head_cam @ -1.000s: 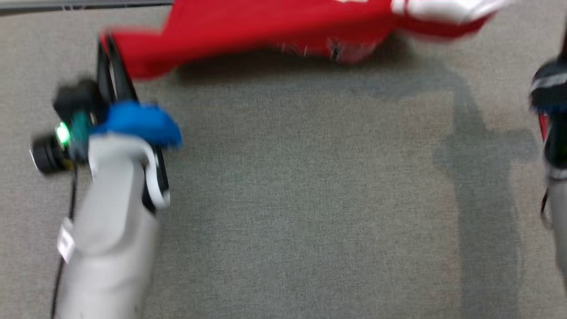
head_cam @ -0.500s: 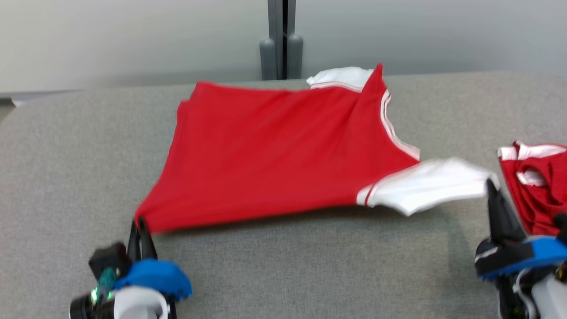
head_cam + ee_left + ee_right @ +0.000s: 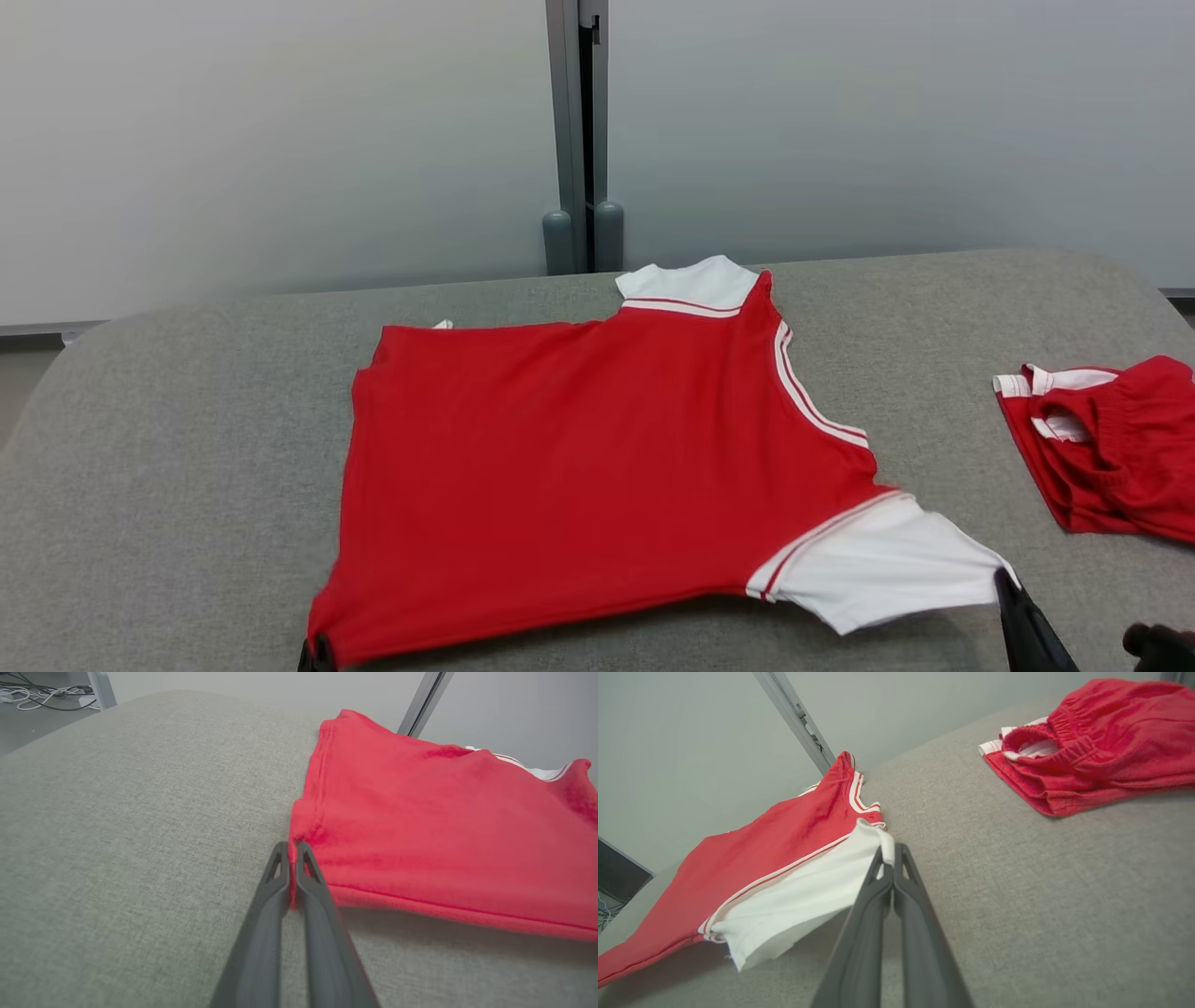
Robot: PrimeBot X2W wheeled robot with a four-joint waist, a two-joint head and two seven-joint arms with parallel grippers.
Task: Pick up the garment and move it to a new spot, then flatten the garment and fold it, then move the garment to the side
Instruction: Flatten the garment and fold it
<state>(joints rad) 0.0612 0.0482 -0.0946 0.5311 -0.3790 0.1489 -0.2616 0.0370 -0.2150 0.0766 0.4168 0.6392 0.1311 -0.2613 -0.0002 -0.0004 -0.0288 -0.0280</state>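
**Item 1, garment**: red jersey with white sleeves and trim. It lies spread over the middle of the grey table; the far edge is down and the near edge is raised slightly, with shadow beneath it.

**Item 2, left tool**: fingers pressed together, pinching the garment's near hem corner.

**Item 3, right tool**: fingers pressed together, pinching the tip of the near white sleeve.

**Item 4, red shorts**: crumpled, well apart on the right side of the table.

**Step in hand (judged):** flattening. The garment is already at its spot and is drawn taut between the 2 tools.

**Next move (judged):** lower both held corners together, keeping the tension even so the near edge lands without a ridge. Then let go and regrip for the fold.
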